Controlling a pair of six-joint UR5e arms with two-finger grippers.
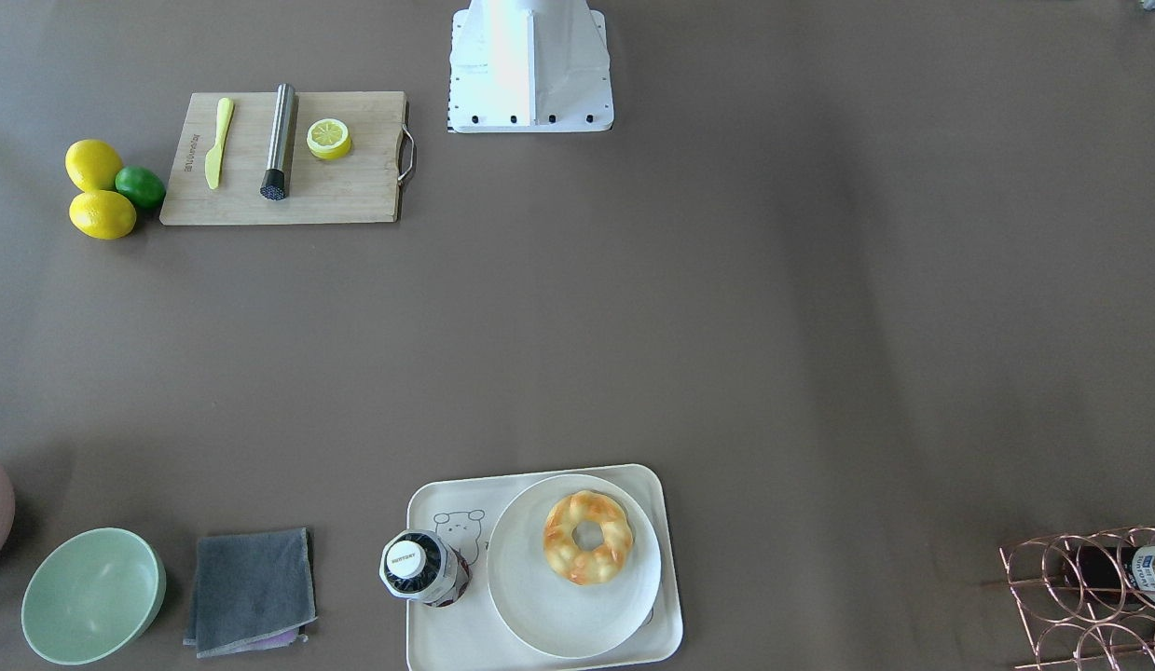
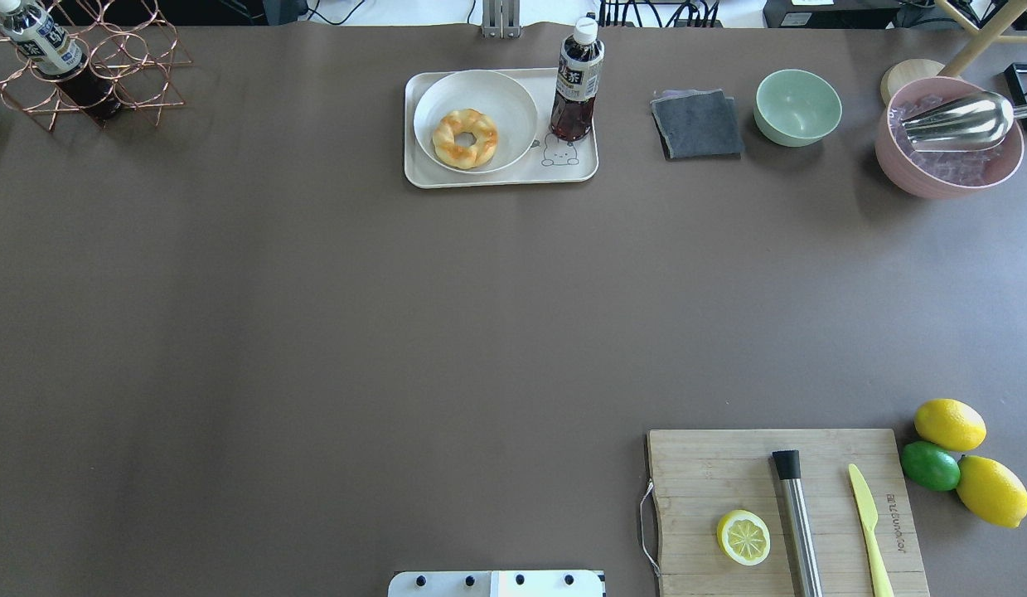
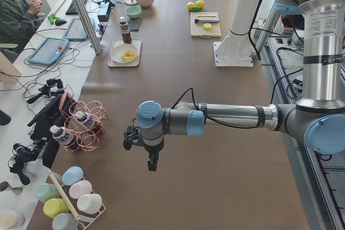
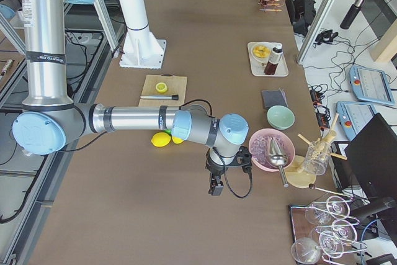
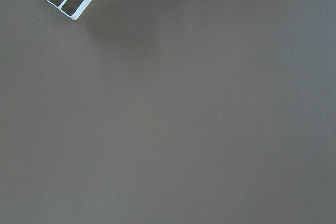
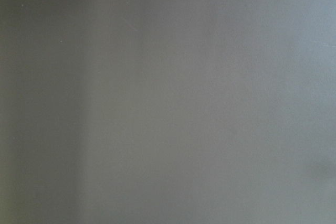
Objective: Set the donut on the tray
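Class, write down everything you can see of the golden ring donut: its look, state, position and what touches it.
The golden-yellow ring donut has orange-brown patches, a lumpy braided surface with a slight sheen, and a small centre hole. It looks whole and lies flat, hole upward, on the round off-white plate, off-centre toward one rim. It touches only that plate, which sits on the cream-white rectangular tray.

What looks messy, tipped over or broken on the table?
Nothing stands out. The donut lies flat on the round plate, which sits on the tray beside an upright bottle. No spill shows anywhere.
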